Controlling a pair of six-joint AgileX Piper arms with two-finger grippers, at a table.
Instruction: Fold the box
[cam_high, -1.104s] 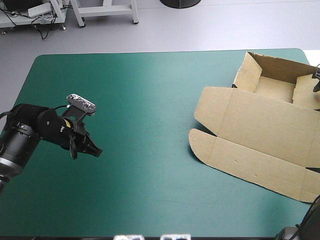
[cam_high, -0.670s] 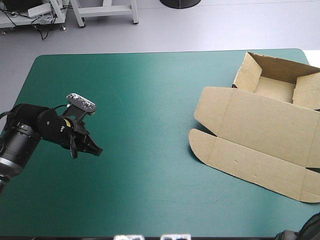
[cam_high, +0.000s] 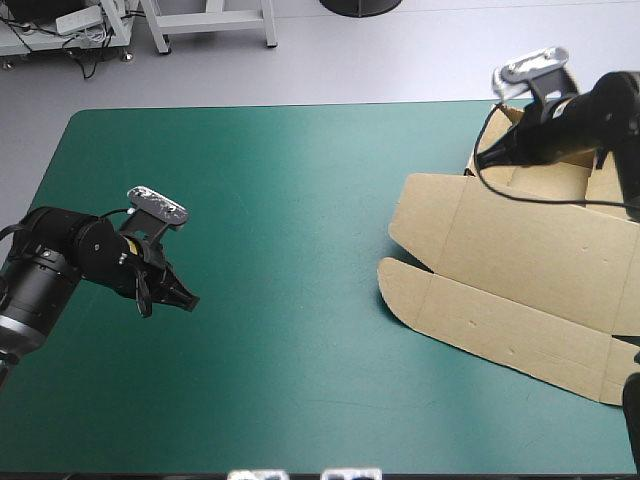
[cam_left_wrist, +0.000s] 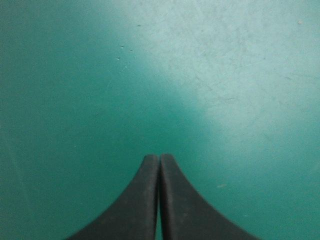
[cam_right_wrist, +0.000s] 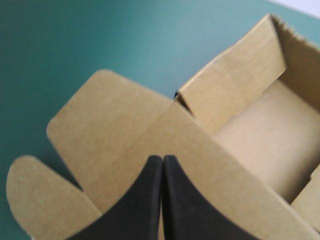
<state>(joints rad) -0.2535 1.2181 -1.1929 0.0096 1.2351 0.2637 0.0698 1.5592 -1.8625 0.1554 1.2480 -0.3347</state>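
Note:
The brown box (cam_high: 520, 250) lies at the table's right side as an open tray (cam_high: 545, 180) with raised walls. Its lid is flat toward the front, with a rounded flap (cam_high: 400, 285) at the lid's left end. My right gripper (cam_high: 480, 160) hangs shut over the tray's left wall, with nothing between its fingers. In the right wrist view the gripper (cam_right_wrist: 162, 160) points at the lid (cam_right_wrist: 135, 130) just beside the tray's corner. My left gripper (cam_high: 186, 299) is shut and empty over bare cover, far left of the box; the left wrist view shows its tips (cam_left_wrist: 159, 158) together.
The teal-green cover (cam_high: 300, 220) stretches between my left gripper and the box. The box's far wall sits close to the table's far right corner (cam_high: 600, 100), and the lid's front strip (cam_high: 520, 345) runs to the right edge.
My right arm has swung in from the right edge to above the tray's left wall, its fingers now shut. The left arm has shifted very slightly. The box lies as before.

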